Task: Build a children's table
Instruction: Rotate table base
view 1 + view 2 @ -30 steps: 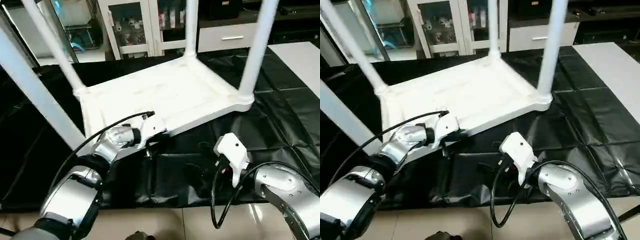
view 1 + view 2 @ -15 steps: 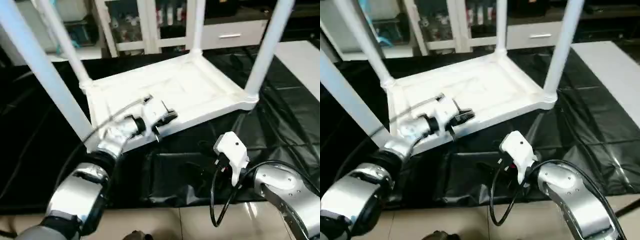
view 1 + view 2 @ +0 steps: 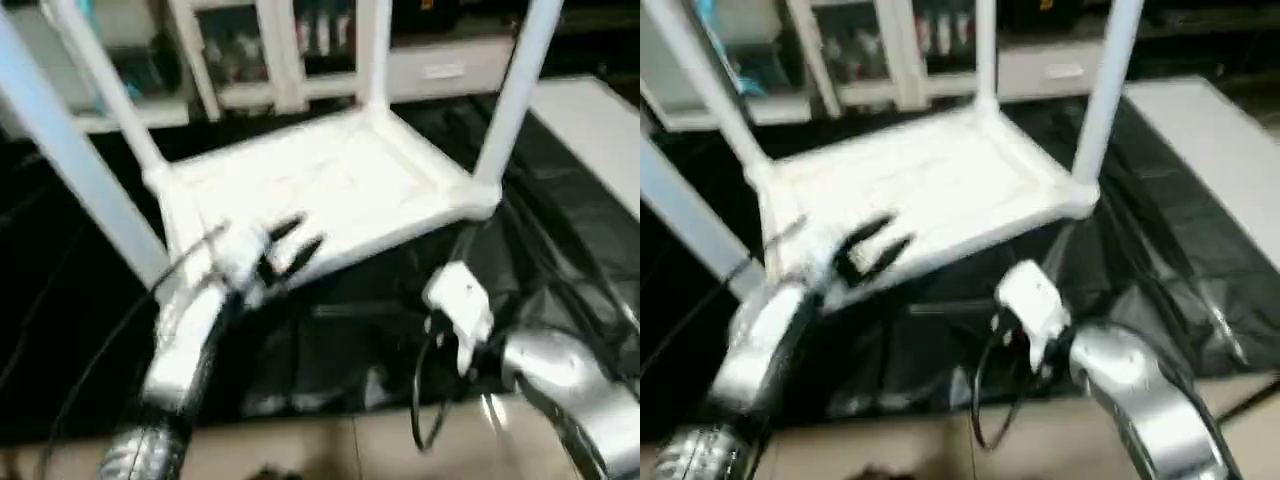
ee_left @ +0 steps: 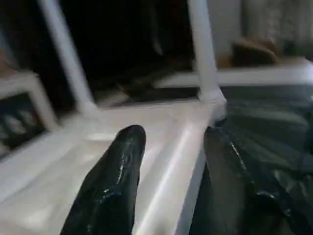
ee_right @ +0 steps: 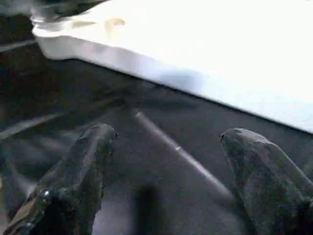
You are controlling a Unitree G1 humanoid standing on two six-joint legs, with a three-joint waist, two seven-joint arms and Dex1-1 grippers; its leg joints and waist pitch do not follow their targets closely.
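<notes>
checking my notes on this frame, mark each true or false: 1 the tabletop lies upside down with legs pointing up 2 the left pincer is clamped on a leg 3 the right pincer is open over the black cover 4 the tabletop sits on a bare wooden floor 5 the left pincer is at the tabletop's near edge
1. True: the tabletop lies underside up, and the legs rise from its corners.
2. False: the left pincer has its fingers spread and grips no leg.
3. True: the right pincer stands open above the black cover, holding nothing.
4. False: the tabletop rests on the black-covered work table.
5. True: the left pincer is at the near edge, its fingers either side of the rim.
</notes>
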